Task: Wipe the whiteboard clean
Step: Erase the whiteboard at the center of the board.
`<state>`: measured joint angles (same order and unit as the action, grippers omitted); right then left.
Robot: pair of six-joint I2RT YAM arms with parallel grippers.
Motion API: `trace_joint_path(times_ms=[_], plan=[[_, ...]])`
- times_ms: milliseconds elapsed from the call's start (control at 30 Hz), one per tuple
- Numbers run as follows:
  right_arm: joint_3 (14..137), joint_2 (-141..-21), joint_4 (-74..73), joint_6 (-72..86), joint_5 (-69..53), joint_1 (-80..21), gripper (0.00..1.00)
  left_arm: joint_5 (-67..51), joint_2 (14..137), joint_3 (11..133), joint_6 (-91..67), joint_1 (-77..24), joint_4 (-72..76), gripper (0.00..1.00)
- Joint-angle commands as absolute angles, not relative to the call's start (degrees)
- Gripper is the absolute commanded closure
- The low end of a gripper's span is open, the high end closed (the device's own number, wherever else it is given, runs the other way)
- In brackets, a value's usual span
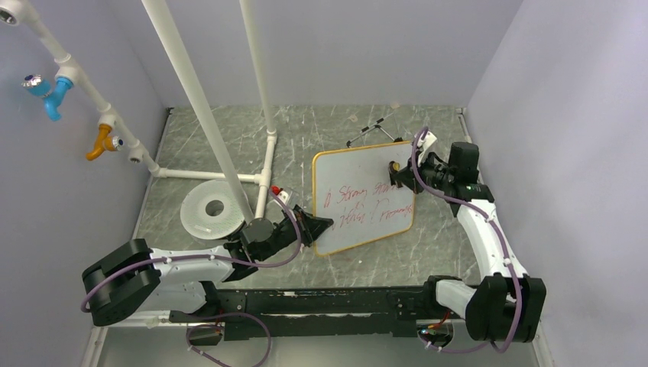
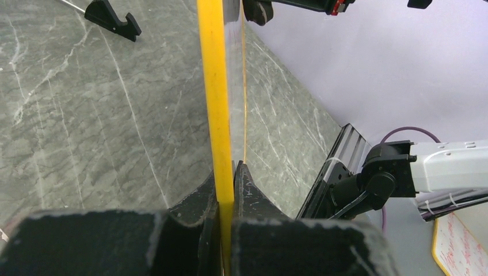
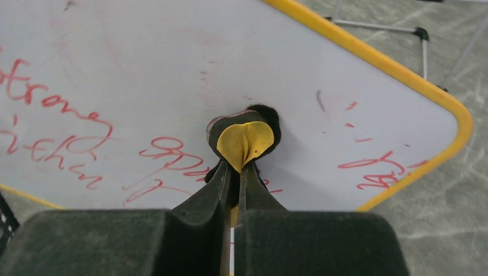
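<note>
The whiteboard point(image 1: 359, 200) has a yellow-orange frame and red scrawl, and it is lifted at a tilt over the middle of the table. My left gripper point(image 1: 315, 227) is shut on the board's left edge. The left wrist view shows that frame edge-on point(image 2: 216, 86), pinched between the left gripper's point(image 2: 227, 179) fingers. My right gripper point(image 1: 397, 176) is shut on a small yellow and black eraser pad point(image 3: 246, 140), which presses on the board's face point(image 3: 144, 63) near its upper right corner. Red writing lies on both sides of the pad, and the right gripper point(image 3: 240, 168) hides the strip below it.
A round white disc point(image 1: 210, 208) lies left of the board beside a white pipe frame point(image 1: 269, 164). A small red-capped item point(image 1: 278, 191) sits near the left gripper. A thin wire stand point(image 1: 373, 131) with black feet point(image 2: 112, 17) rests behind the board. Walls close in on both sides.
</note>
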<state>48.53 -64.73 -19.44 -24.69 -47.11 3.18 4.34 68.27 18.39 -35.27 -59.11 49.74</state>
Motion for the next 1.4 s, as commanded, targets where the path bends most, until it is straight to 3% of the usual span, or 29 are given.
trace_joint_path(times_ms=[0,100,233,300,367,467,533,633,733,800,867,967,1033,1100,1233,1300,1367], plan=[[48.4,-63.5,-8.2,-15.1,-31.8,3.0,1.00,-3.7,68.0,19.8,-23.0,-61.1,38.9,1.00],[48.9,-63.5,-9.4,-15.8,-32.2,3.4,1.00,-2.7,67.1,21.1,-20.5,-61.1,35.4,1.00],[51.4,-65.3,-24.4,-32.3,-60.9,3.1,1.00,-2.5,66.8,22.2,-18.8,-61.1,34.2,1.00],[51.3,-64.5,-28.0,-38.0,-66.4,1.4,1.00,-2.8,66.9,22.7,-18.6,-61.1,33.8,1.00],[49.5,-62.9,-18.6,-28.4,-59.6,0.4,1.00,-3.2,67.2,22.9,-18.7,-61.1,33.9,1.00],[49.3,-63.6,-7.6,-11.3,-27.3,0.8,1.00,-3.7,67.5,22.8,-18.9,-61.1,34.2,1.00],[48.7,-63.5,-4.8,-7.4,-13.7,1.4,1.00,-4.1,67.7,22.8,-18.9,-61.1,34.3,1.00],[48.4,-63.4,-5.9,-9.2,-21.5,2.4,1.00,-4.3,67.9,22.9,-18.9,-61.1,34.3,1.00],[50.1,-65.0,-16.0,-21.8,-50.8,2.5,1.00,-4.6,68.0,23.0,-18.8,-61.1,34.3,1.00],[51.2,-65.7,-20.7,-27.3,-60.6,2.2,1.00,-4.8,67.8,23.0,-18.9,-61.1,34.2,1.00],[49.1,-63.9,-11.8,-16.9,-50.6,2.1,1.00,-4.7,67.6,22.8,-19.0,-61.1,34.3,1.00],[48.6,-63.9,-4.5,-6.7,-18.5,2.5,1.00,-4.8,67.3,22.3,-19.2,-61.1,34.6,1.00],[47.8,-64.0,-2.6,-4.9,-10.8,3.5,1.00,-5.1,67.7,22.6,-19.3,-61.1,34.8,1.00],[47.5,-63.7,-3.7,-5.2,-21.5,4.7,1.00,-5.5,68.2,22.8,-19.2,-61.1,35.0,1.00],[51.2,-65.5,-18.3,-22.6,-60.4,4.6,1.00,-6.1,68.7,23.2,-19.1,-61.1,35.0,1.00],[50.4,-64.6,-15.3,-19.2,-60.6,4.5,1.00,-6.0,68.4,23.1,-19.1,-61.1,34.9,1.00],[47.9,-62.9,-5.4,-7.9,-39.9,4.5,1.00,-5.8,68.0,22.8,-19.2,-61.1,34.8,1.00]])
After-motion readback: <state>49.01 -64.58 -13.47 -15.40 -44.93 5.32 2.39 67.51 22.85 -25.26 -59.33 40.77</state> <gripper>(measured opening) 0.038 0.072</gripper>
